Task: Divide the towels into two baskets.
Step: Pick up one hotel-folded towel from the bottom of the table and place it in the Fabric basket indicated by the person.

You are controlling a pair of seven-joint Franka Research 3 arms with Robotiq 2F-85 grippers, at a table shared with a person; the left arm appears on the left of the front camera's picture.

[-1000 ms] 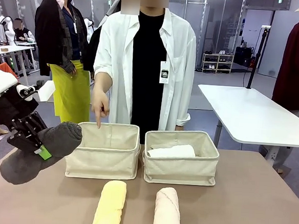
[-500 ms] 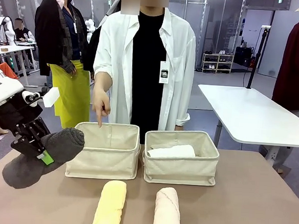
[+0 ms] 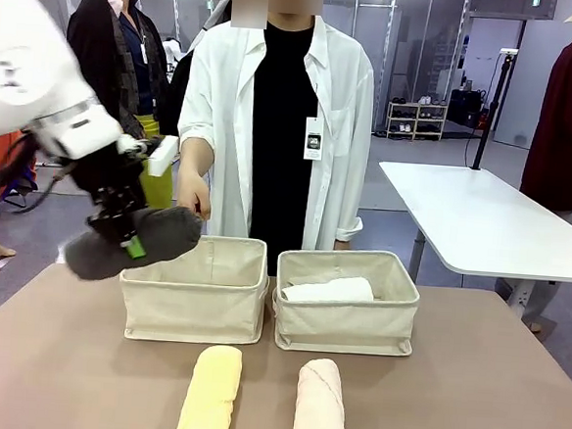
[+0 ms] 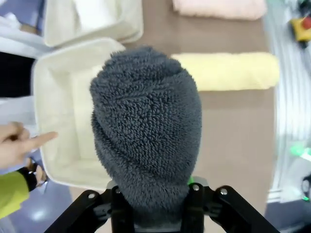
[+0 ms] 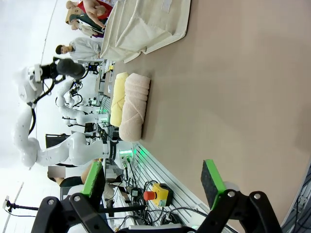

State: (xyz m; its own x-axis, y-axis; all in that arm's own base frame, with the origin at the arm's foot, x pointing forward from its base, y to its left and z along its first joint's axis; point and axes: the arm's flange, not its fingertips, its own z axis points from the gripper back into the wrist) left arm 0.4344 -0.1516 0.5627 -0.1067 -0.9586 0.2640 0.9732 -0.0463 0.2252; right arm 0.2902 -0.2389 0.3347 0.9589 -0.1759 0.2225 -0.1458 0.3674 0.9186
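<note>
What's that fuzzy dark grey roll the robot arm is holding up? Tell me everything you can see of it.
The dark grey towel is a thick roll of fluffy, terry-looking cloth, its wraps spiralling around it. The left end effector is shut on it near the middle, a green pad pressed into the pile. It hangs in the air, slightly tilted, its higher end over the left edge of the left basket and its lower end sticking out past that side. Nothing else appears to touch it.

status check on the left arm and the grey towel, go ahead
Left tool shut on rolled dark grey terry towel, up beside left beige canvas basket. Right tool open, empty. Person's pointing hand over that basket's far side.
</note>
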